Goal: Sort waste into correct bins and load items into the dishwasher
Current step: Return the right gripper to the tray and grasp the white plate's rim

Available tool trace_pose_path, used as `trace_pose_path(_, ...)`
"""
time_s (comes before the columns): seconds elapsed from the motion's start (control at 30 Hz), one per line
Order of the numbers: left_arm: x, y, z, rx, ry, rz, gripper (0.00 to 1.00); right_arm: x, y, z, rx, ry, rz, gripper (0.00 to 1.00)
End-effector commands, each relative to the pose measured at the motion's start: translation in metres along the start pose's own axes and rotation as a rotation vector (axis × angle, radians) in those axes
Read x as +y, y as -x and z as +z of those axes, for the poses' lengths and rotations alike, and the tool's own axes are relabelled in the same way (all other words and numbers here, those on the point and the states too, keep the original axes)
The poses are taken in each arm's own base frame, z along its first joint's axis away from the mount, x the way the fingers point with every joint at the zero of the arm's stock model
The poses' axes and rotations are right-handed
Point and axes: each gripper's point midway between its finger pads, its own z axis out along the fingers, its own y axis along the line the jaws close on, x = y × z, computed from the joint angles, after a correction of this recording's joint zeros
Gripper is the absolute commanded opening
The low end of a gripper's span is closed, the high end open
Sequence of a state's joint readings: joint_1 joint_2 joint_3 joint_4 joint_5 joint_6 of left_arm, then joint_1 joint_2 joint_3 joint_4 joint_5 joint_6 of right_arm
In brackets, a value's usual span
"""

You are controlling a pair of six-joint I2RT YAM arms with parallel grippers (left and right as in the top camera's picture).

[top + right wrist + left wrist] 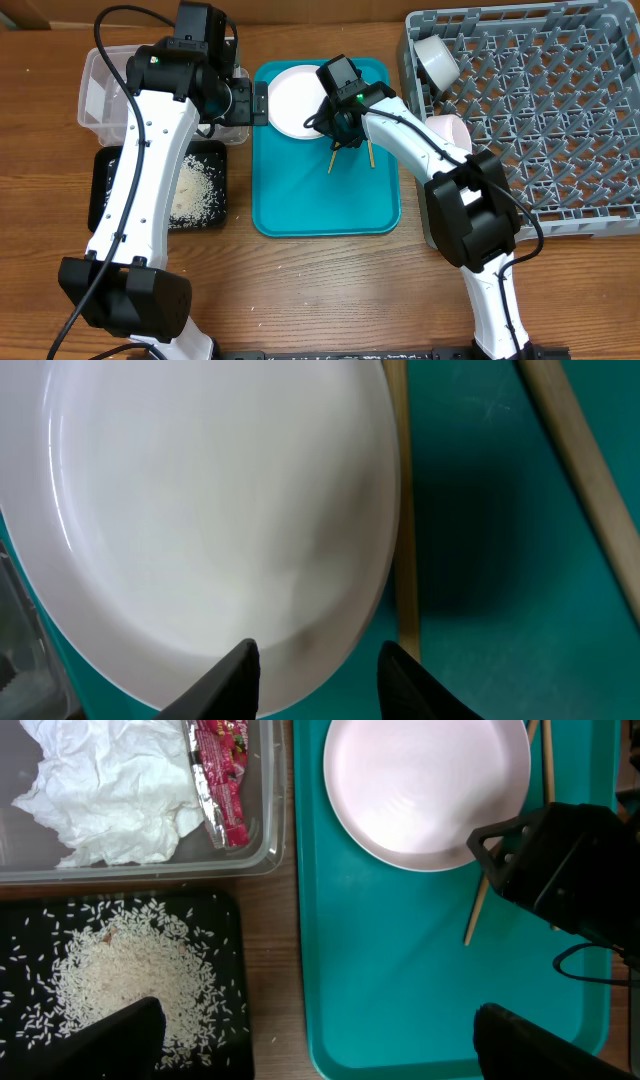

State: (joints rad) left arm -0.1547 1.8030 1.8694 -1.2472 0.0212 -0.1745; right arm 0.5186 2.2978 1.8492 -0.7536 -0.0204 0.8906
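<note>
Right gripper (318,675) spread, tips low over near rim of white round plate (200,510). Plate glossy, plain, empty; lies flat on teal tray (500,610), far-left corner. One wooden chopstick (402,510) runs along its edge. Left gripper (320,1055) spread wide, one finger over black tray (20,915) of loose rice (120,970).

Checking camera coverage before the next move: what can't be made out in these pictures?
- Overhead: contents of the clear tub, mostly covered by the left arm.
- Overhead: upper ends of the chopsticks, hidden under the right arm.
- Right wrist: part of the plate, cut off by the frame edges.
- Overhead: right side of the rack, cut off by the picture edge.
</note>
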Motion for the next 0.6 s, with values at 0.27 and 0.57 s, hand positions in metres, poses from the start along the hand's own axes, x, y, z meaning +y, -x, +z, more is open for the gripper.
trace_pose_path(0.27,0.002,0.0,0.005,0.009,0.009,-0.009,1.0,-0.004,-0.008,0.026,0.019,-0.014,0.02,0.25)
trace_pose_path(0.57,0.002,0.0,0.005,0.009,0.009,-0.009,1.0,-0.01,-0.013,0.029,0.038,-0.035,0.017,0.04)
